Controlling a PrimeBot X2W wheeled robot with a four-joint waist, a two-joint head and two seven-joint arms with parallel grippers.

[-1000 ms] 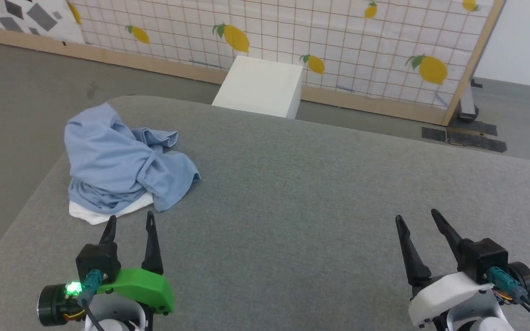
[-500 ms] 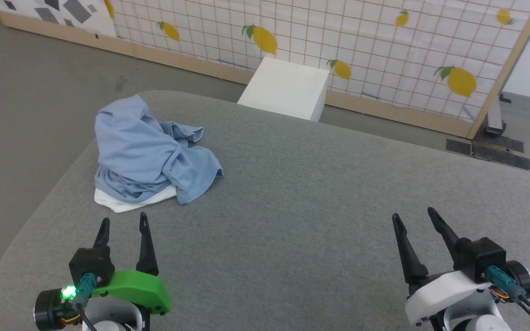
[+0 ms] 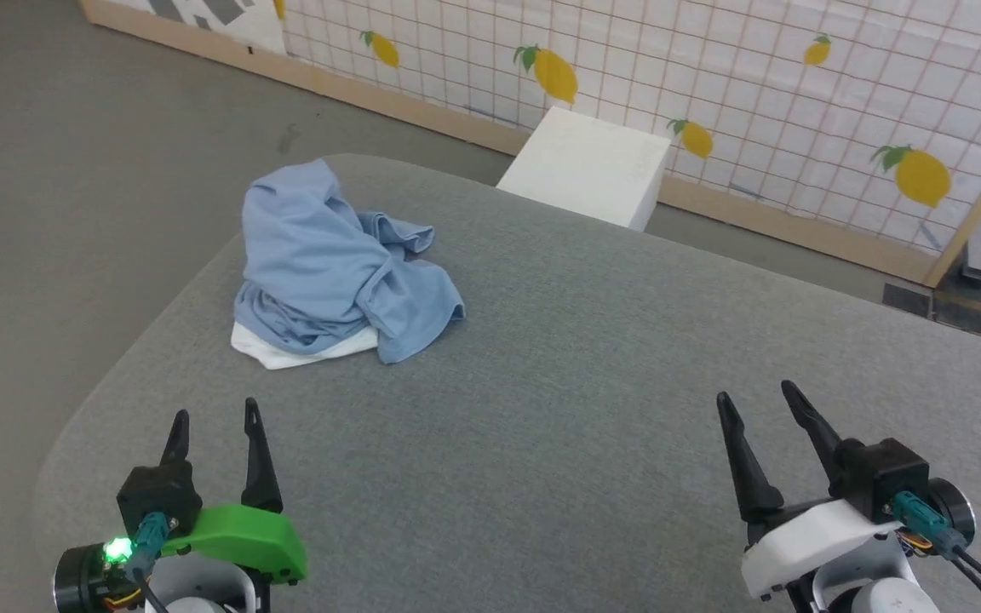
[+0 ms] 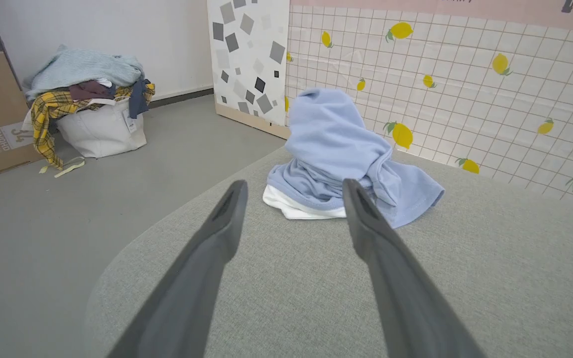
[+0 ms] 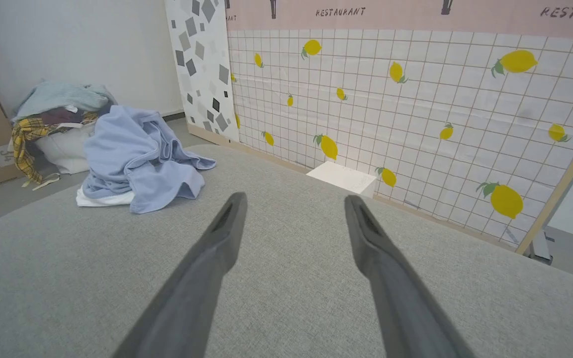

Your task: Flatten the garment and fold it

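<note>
Now the crumpled light blue knit polo shirt (image 3: 333, 255) lies heaped near the far left corner of the grey fabric-covered table (image 3: 584, 383)

At the near edge, the left end effector (image 3: 215, 409) and right end effector (image 3: 755, 391) gape wide and empty, apart from the shirt; likely poised to reach in, since nothing is flattened yet

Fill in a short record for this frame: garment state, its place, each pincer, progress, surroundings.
garment: light blue, crumpled in a heap, white part showing at its near edge
place: far left part of the grey padded surface
left pincer: open, empty, pointing at the heap, apart from it
right pincer: open, empty, above bare surface, well away from the heap
progress: flattening not yet begun
surroundings: white box on the floor by the lemon-print panel; bag heaped with clothes
</note>
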